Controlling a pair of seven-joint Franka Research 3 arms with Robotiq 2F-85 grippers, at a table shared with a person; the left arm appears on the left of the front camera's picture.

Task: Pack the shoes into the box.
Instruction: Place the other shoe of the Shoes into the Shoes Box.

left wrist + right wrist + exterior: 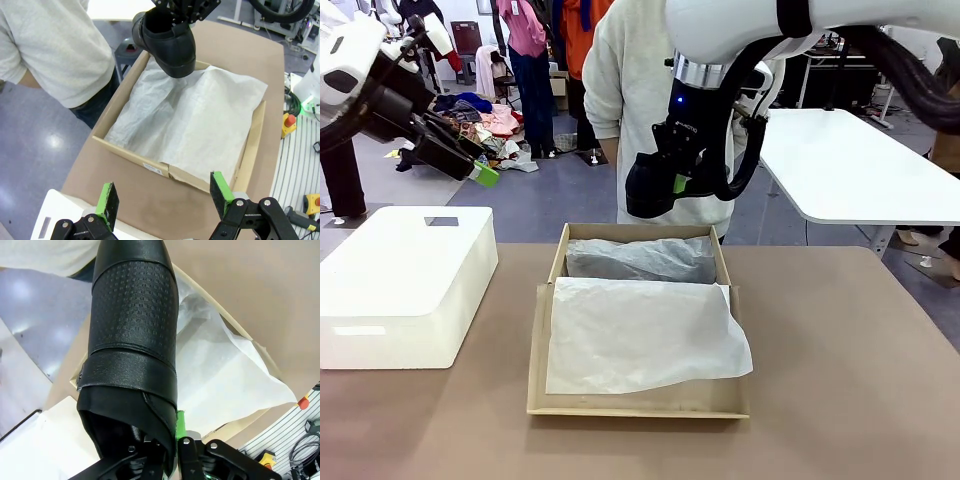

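Front view: the right gripper (678, 178) hangs above the far end of the box (635, 407), its fingers clamped on one black shoe (645, 188), which is clear of the rim. The arm reaches in from above with the wrist pointing steeply down. The left gripper (480, 168) is held high, well to the left of the box and above the white box (405, 270), and tilts down toward the table (840, 380). A person (630, 90) stands just beyond the box's far end. Left wrist view: the left gripper's green pads (107, 205) stand wide apart with nothing between them. The shoe hangs roughly level over the far corner of the box, above the tissue paper (200, 115). Right wrist view: the fingers pinch the shoe at its heel opening, and the toe points away from them. Recommended procedure: lower the shoe slowly, swing it lengthwise along the box, and set the sole onto the lining. The loose tissue sheet drapes over the right rim and probably snags easily, so bring the toe down inside the walls. Release only once the shoe rests on the box floor. The left arm is best kept outside the box.
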